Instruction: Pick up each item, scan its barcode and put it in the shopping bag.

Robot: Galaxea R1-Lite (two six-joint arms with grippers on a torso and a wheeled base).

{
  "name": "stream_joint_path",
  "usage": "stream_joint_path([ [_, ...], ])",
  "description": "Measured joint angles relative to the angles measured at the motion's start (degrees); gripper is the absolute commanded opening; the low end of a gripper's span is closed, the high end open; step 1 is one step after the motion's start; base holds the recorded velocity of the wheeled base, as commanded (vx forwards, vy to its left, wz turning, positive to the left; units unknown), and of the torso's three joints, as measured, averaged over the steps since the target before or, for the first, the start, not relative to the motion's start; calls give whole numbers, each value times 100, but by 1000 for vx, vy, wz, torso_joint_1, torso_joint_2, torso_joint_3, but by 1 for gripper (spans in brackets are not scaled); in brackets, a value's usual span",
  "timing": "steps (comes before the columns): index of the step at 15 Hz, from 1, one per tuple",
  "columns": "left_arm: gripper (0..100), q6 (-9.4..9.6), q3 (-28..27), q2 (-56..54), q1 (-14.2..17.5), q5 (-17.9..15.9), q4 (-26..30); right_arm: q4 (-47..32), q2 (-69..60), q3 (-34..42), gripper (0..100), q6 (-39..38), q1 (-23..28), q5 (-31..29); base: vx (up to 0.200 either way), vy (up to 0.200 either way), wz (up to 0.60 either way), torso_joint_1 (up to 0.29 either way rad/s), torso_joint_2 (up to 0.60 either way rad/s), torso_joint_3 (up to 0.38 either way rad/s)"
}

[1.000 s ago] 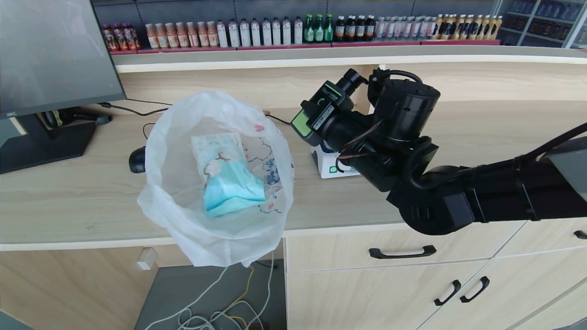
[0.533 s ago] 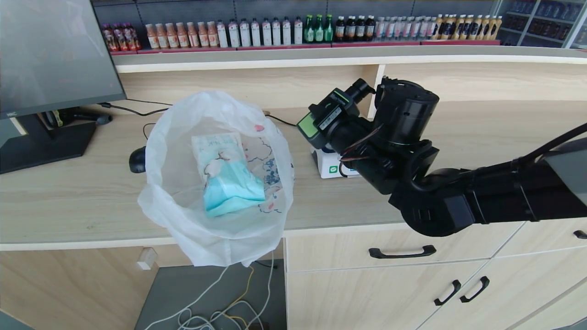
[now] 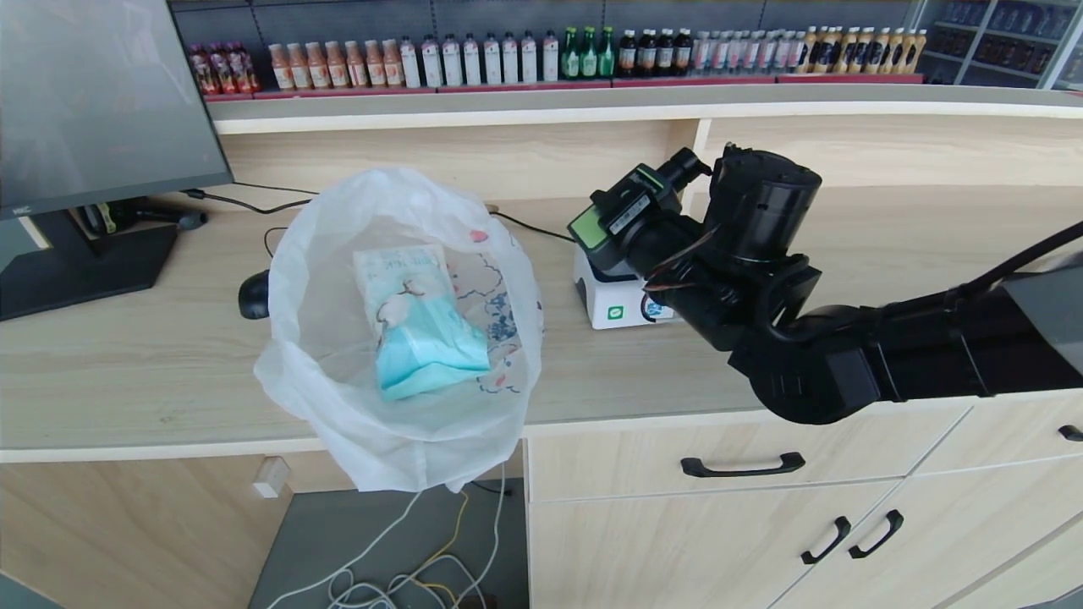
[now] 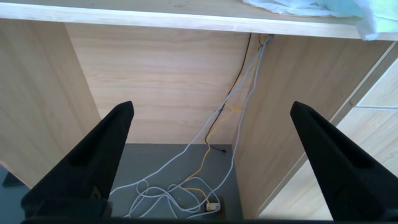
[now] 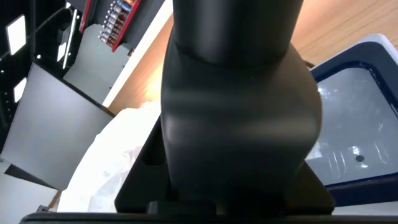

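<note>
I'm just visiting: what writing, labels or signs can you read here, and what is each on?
No text reads clearly.
Monitor frame corner: small logo, too small to read.
Sticker on the right arm's wrist: print blurred.
Scanner: a green sign, no readable words.
Packet in the shopping bag: print too blurred.
Shelf bottles: labels too small.
</note>
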State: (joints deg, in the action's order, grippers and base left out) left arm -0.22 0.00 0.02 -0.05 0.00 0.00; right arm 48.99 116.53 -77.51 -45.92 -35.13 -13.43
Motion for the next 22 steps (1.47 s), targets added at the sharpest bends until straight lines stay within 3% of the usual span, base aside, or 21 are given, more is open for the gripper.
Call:
stream_joint_path([
  [22, 100, 0, 0, 0, 0, 0, 0, 5, 157, -85, 0, -132, 269, 68, 0, 0, 0, 0, 0, 0],
])
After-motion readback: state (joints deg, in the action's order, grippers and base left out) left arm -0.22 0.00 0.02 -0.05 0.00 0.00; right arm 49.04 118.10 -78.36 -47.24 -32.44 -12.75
